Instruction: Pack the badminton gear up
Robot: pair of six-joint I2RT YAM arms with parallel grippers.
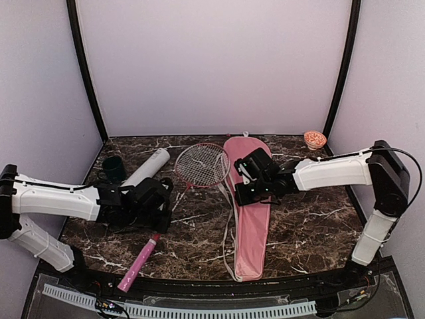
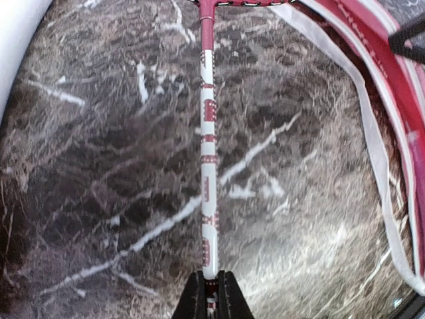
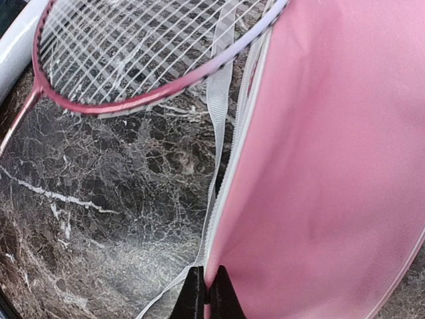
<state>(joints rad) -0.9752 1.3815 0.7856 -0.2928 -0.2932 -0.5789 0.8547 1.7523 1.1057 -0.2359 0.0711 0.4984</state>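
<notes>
Badminton gear, mostly unpacked: pink-handled racket [image 1: 201, 165] lies outside pink cover [image 1: 251, 226] at frame centre; grey tube [image 1: 147, 166] upper left on tabletop [image 1: 299, 226]. Left pincer [image 2: 211, 296] clamps racket shaft; right pincer [image 3: 206, 292] pinches cover's edge. Insertion and closing not yet done; shuttlecocks unseen.

Bare marble tabletop [image 1: 312, 219] lies open right of the pink cover [image 1: 252, 232]; leftward, the racket [image 1: 201, 165], tube [image 1: 147, 166] and green cup [image 1: 113, 169] crowd the far side.
</notes>
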